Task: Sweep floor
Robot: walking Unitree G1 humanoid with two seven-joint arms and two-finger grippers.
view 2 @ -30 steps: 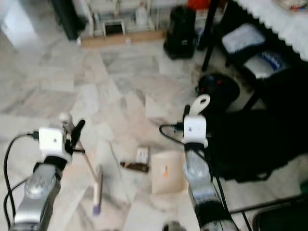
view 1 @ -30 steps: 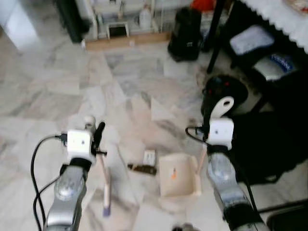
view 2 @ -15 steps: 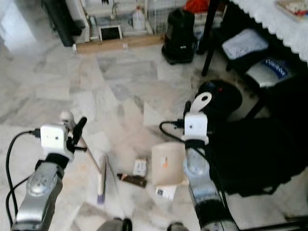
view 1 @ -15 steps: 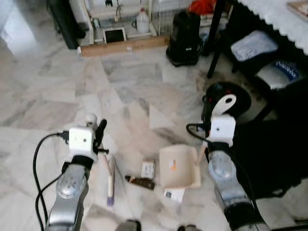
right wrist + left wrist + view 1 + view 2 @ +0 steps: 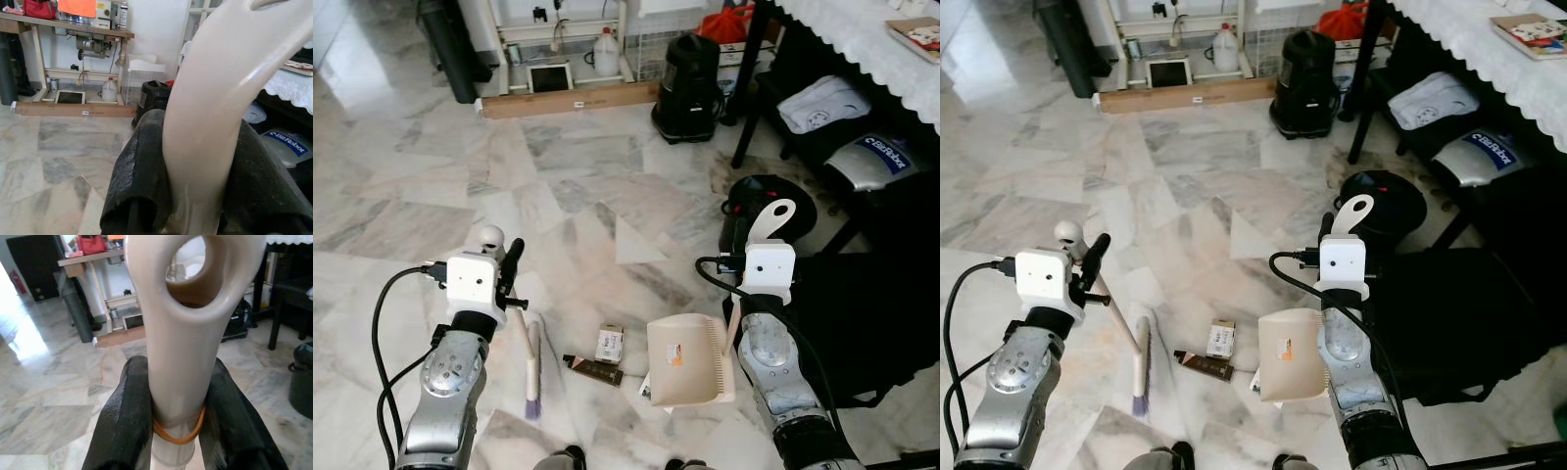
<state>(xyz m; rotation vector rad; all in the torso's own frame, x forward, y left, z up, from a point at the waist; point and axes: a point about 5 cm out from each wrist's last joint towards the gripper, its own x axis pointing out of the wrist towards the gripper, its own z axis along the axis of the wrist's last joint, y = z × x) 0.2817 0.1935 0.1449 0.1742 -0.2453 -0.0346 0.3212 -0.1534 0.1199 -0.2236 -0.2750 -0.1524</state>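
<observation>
Both grippers are closed around tool handles. At the robot's left, the left gripper clamps its black fingers on the pale handle of a small brush, an orange rubber band ringing the handle just at the grip; the brush slants down to the marble floor, its bristles resting on the tiles. At the robot's right, the right gripper holds the curved cream handle of a dustpan, whose tray sits low near the floor in front of the robot. Between brush and dustpan lie a small box and a dark wrapper, with a scrap of paper at the dustpan's edge.
</observation>
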